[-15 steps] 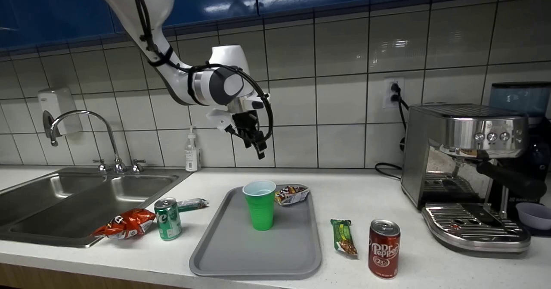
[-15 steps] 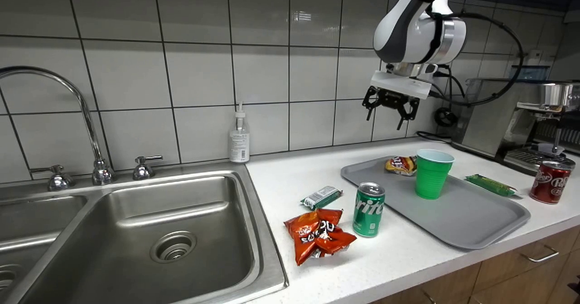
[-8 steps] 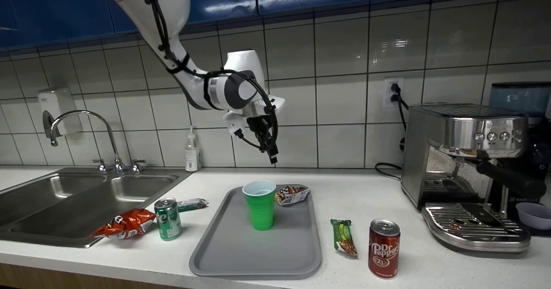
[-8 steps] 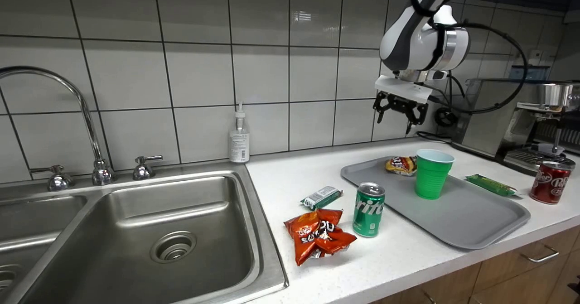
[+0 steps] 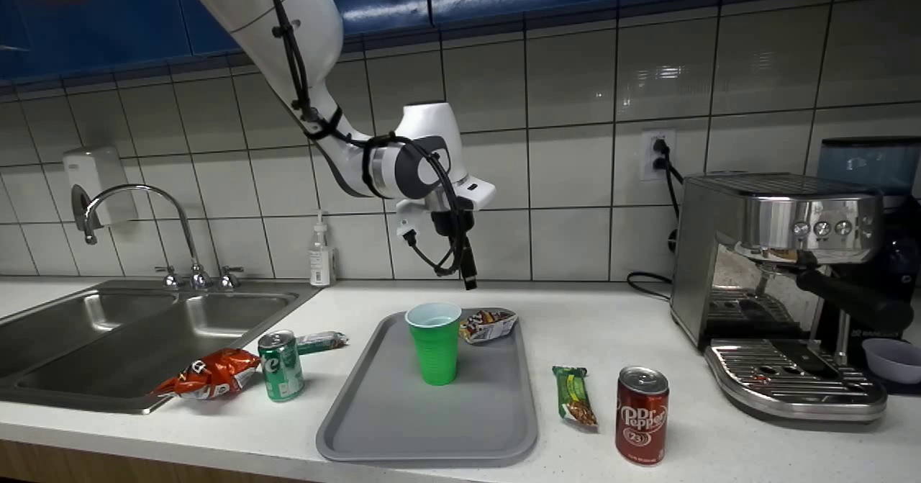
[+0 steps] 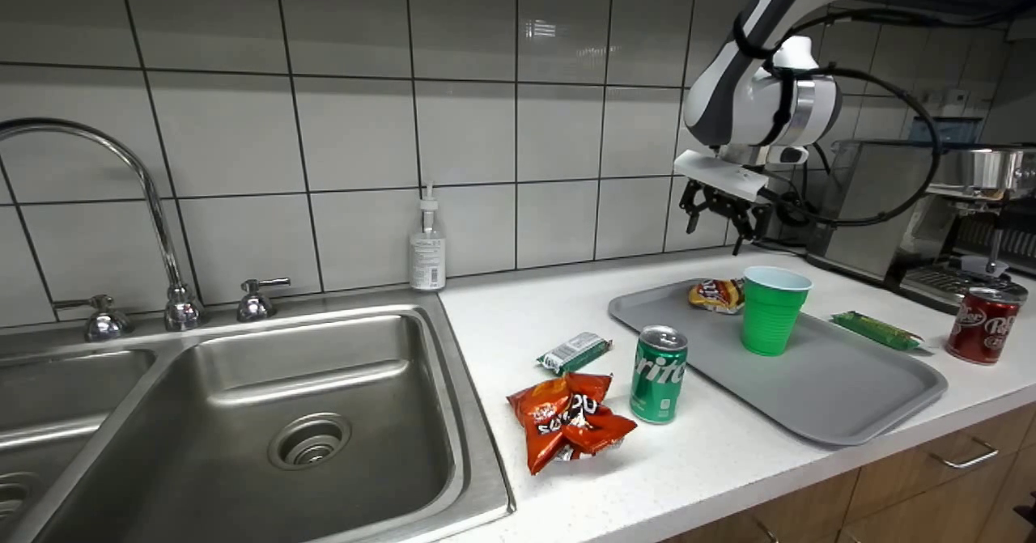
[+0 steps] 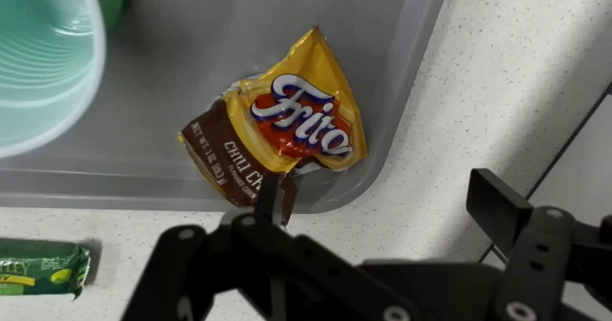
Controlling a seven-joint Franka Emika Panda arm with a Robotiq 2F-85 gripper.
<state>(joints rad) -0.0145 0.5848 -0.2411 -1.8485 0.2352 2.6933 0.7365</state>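
Lower than a second ago, the arm (image 5: 316,51) slants down, fingers (image 7: 499,211) (spread wide) above the yellow-brown bag (image 7: 296,115).

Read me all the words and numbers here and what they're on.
"Frito": chip bag
"BRAND": chip bag
"CHILI CH", rest behind the claw: chip bag
"FLAVORED CORN": chip bag
"NET WT. 1 OZ. (28.3 g)": chip bag
"Dr Pepper": red can
"23": red can
"rit", partial: green can
"LEY", cut off: green wrapper
Too small, folded or blurred: red bag, pump bottle, other wrapper, black appliance.
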